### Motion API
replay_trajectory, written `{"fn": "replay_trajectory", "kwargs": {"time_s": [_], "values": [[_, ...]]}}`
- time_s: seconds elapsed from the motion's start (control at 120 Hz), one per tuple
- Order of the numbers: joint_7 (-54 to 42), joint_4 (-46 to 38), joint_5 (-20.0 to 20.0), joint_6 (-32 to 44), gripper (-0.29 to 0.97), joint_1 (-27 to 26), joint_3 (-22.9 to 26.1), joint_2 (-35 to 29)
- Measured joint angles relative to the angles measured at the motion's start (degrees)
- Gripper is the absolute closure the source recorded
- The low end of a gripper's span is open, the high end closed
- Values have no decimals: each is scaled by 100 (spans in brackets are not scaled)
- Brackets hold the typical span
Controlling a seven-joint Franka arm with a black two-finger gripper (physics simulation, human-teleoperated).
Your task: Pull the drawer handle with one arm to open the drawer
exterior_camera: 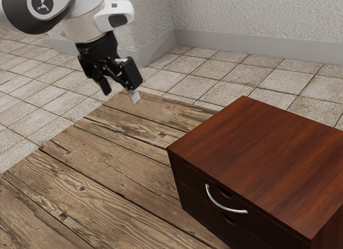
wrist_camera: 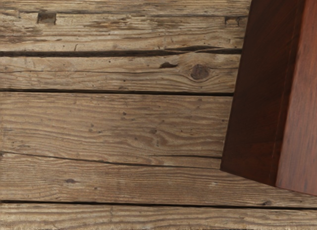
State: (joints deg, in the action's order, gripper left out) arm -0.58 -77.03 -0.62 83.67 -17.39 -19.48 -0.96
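Handle [exterior_camera: 220, 205] is thin and curved (drawer [exterior_camera: 190, 175] shut); end effector [exterior_camera: 119, 89], open and empty, well apart, may slip off it.

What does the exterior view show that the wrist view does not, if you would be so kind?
The exterior view adds the gripper, open and raised over the wooden planks, well apart from the cabinet. It also adds the curved silver handle on the drawer front, the tiled floor and the wall. The wrist view adds a dark knot in a plank beside the cabinet's edge. Both share the planks and the dark red cabinet.
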Motion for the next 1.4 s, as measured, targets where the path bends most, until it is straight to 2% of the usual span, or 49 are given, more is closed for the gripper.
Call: {"fn": "replay_trajectory", "kwargs": {"time_s": [0.258, 0.408, 0.5, 0.642, 0.817, 1.1, 1.2, 1.4], "values": [[-37, 51, -13, -166, 2, 910, -10, 3], [-48, 1159, 6, -488, 2, 1556, 53, -44], [-47, 1340, 72, -603, 2, 2053, 308, -8], [-31, 1387, 113, -617, 2, 2369, 600, 11], [44, 1385, 131, -581, 3, 2127, 701, 29], [173, 1258, 218, -549, 3, 1134, 654, -64], [589, 797, 301, -503, 3, 784, 679, -436], [1880, -1082, 332, 320, 3, 475, 689, -1495]]}}
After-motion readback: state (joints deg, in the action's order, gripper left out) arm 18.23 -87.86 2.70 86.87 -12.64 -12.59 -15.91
